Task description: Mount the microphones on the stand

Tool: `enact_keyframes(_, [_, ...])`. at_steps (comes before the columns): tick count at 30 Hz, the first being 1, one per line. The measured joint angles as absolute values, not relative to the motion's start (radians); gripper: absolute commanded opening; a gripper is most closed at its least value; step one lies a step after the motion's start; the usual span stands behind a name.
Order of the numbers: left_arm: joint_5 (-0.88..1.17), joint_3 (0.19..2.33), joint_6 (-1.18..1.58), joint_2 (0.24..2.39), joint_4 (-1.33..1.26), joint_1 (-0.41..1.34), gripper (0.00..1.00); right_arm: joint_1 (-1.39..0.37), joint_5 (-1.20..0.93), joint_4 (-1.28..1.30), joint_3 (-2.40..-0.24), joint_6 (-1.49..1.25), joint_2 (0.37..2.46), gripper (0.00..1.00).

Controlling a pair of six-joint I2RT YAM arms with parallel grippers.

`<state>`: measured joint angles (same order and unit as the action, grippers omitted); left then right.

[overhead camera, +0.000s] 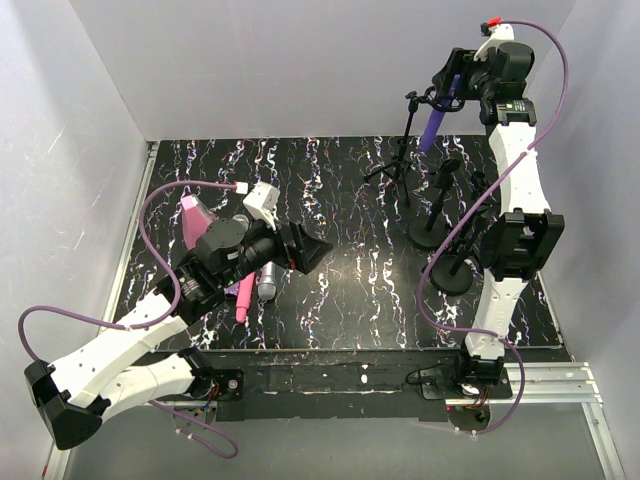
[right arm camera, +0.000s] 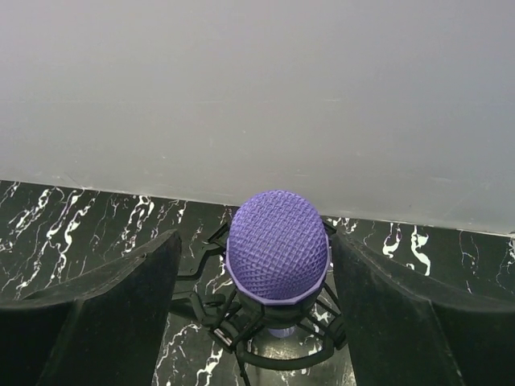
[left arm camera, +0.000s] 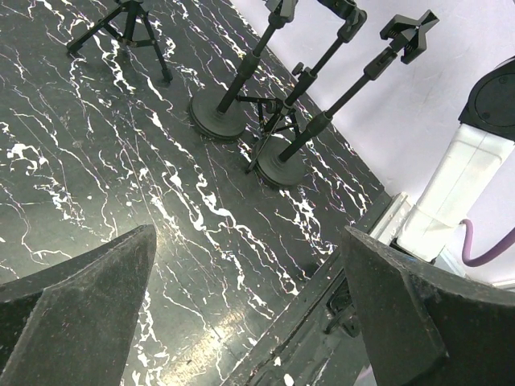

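Fingers (right arm camera: 105,314) wide — purple microphone (right arm camera: 278,245) between

Table centre (overhead camera: 350,290) open; stands (overhead camera: 430,232) crowd right rear; microphones (overhead camera: 244,298) lie beneath left pincer (overhead camera: 303,247).

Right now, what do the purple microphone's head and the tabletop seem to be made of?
Purple microphone: the head looks like matte purple mesh, metal or plastic; a fine woven grid shows.
Tabletop: glossy black marble-look sheet with white veins; the soft glare suggests laminate, though real stone cannot be ruled out.
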<state>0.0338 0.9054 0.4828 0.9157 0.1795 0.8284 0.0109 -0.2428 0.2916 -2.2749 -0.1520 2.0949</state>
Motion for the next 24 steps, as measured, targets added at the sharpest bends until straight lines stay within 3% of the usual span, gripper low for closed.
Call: enact_keyframes(24, [0.043,0.890,0.463,0.913,0.184,0.828,0.98,0.014,-0.308,0.313,-2.203,-0.150,1.878,0.91])
